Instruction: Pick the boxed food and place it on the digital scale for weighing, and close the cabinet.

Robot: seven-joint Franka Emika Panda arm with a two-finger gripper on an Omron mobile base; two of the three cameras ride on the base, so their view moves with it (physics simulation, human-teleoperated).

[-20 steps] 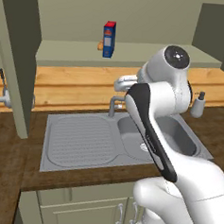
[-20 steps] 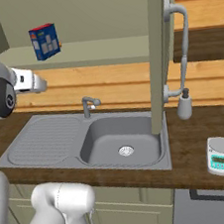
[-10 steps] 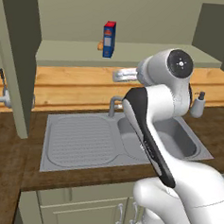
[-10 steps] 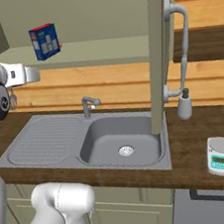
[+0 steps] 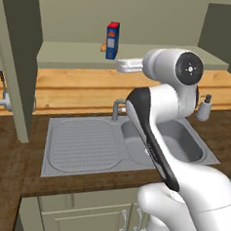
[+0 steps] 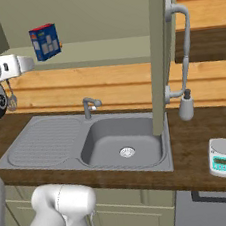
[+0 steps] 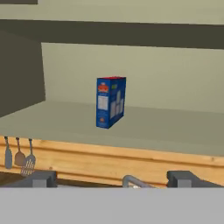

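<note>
I saw the boxed food [image 5: 112, 40] standing upright on the open cabinet's bottom shelf [image 5: 165, 55], close to the front edge; in the hand view the box [image 7: 110, 102] sat alone on that shelf, its narrow labelled face and one blue side turned toward me. A small orange-brown lump [image 5: 103, 47] peeked out just beside the box on its left, mostly hidden behind it, so I could not make out what it was.

The claw [image 7: 116, 179] hung short of the shelf, apart from the box; its two dark tips stood wide apart, released and gripping nothing, though the grey band cut off everything below them. From the left base view the arm's own bulk hid the fingers.

One cabinet door [image 6: 158, 53] stood open, edge-on toward the camera, and cut across the sink's right corner; another open door [image 5: 16, 57] ran off the top of the frame. The digital scale [image 6: 224, 157] rested on the dark surface [image 6: 190, 150] right of the sink, well apart from the box; its display was too small to read. Hanging utensils [image 7: 18, 155] showed below the shelf, blurred.
</note>
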